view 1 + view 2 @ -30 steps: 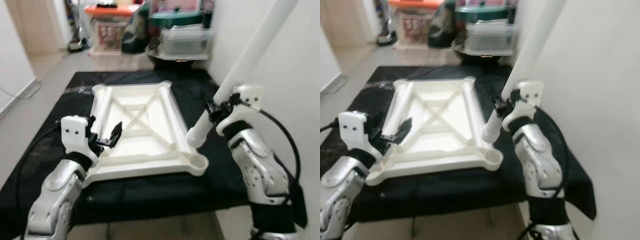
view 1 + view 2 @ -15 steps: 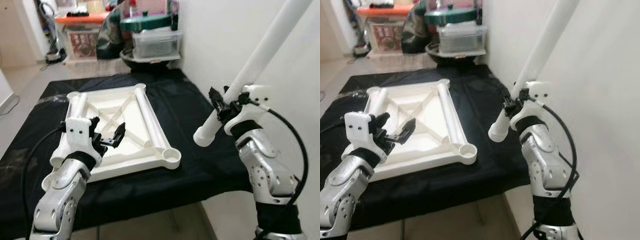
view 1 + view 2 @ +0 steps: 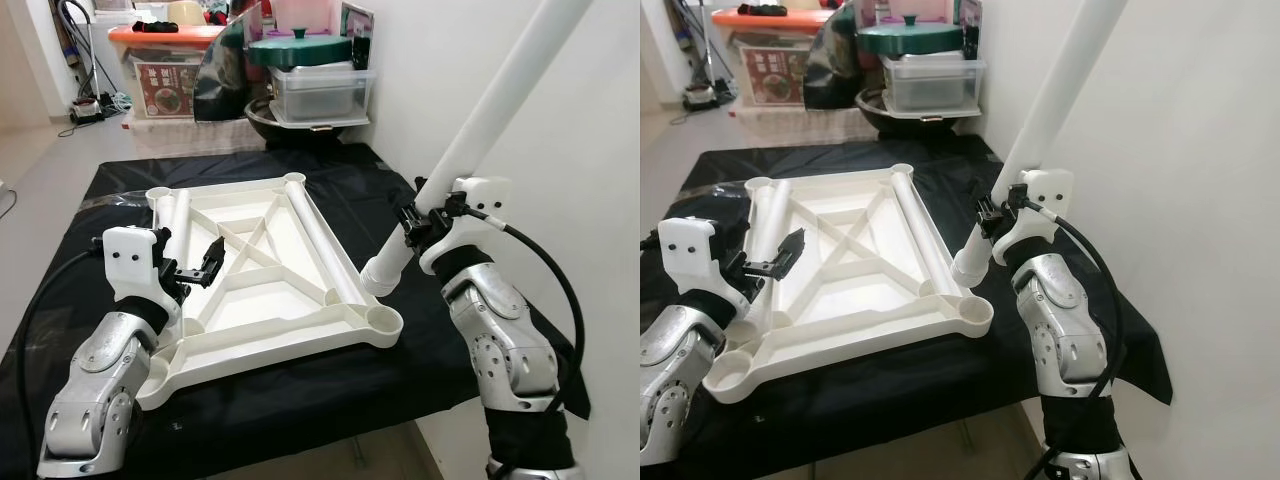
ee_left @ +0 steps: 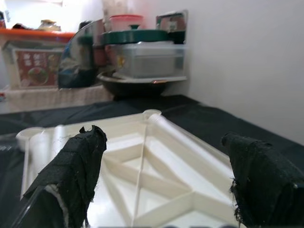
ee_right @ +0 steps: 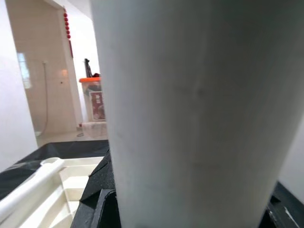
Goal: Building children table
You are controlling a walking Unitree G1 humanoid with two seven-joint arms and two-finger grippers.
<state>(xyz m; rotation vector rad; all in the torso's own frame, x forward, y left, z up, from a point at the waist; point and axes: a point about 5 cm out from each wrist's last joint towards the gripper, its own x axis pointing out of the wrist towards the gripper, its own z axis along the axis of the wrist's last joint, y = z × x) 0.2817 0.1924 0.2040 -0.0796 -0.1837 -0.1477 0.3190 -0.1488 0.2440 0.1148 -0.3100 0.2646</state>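
Fitting a leg into the upturned table top appears to be the step in hand. Nearest, the left gripper (image 3: 195,273) is held with its fingers spread and empty, just over the near left part of the white table top (image 3: 268,268), which lies underside up on the black cloth (image 3: 420,330). On the right, a long white leg (image 3: 470,140) is clamped by the right gripper (image 3: 418,222) near its lower end, and it is tilted, its foot hanging just beside and above the near right corner socket (image 3: 384,322). A second leg (image 3: 172,225) is seen lying along the top's left rail. Behind, storage boxes (image 3: 320,90) are stacked. Next, the leg would probably need to be stood upright, centred over the socket and pressed down.
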